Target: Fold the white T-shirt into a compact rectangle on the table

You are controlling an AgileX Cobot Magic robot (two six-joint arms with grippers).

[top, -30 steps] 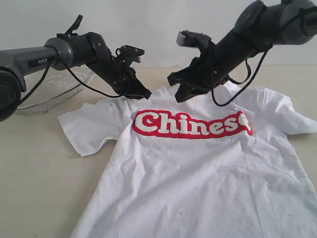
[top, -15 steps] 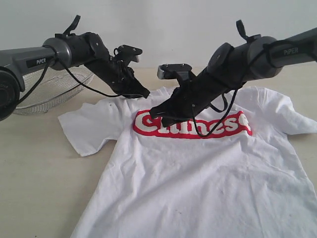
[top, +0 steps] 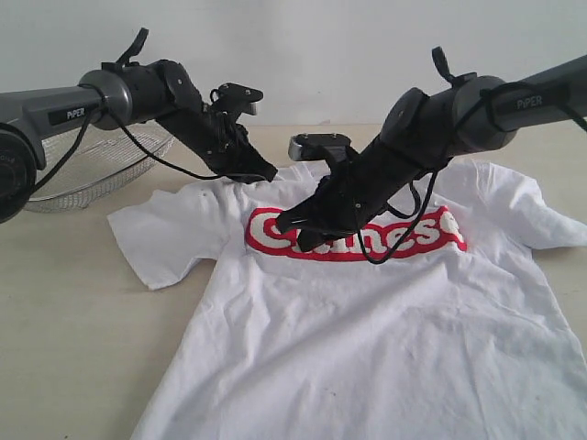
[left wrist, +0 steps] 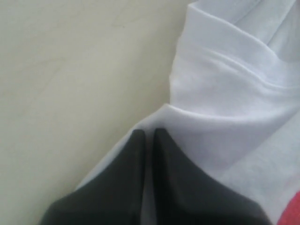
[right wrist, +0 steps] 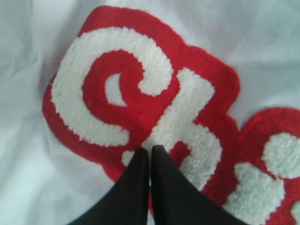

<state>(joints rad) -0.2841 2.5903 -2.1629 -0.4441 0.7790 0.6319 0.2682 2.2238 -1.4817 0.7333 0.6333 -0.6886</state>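
Exterior cam sits low at the shirt (top: pixel 367 348) hem end, facing across the table (top: pixel 64 321) to the wall (top: pixel 303 46). Wrist cams peer past their fingers (left wrist: pixel 124 187) (right wrist: pixel 133 192), super close; right one shares the lettering (top: pixel 431 234) with exterior

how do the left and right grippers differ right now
The left gripper sits at the shoulder edge of the white T-shirt, beside bare table; the right gripper is over the red lettering. The left gripper seems to pinch a raised fold; the right gripper holds nothing visible. Both have jaws shut.

Reaching inward and down on 2 arms, with left claw (top: pixel 270 174) and right claw (top: pixel 281 224) both pressed tight.
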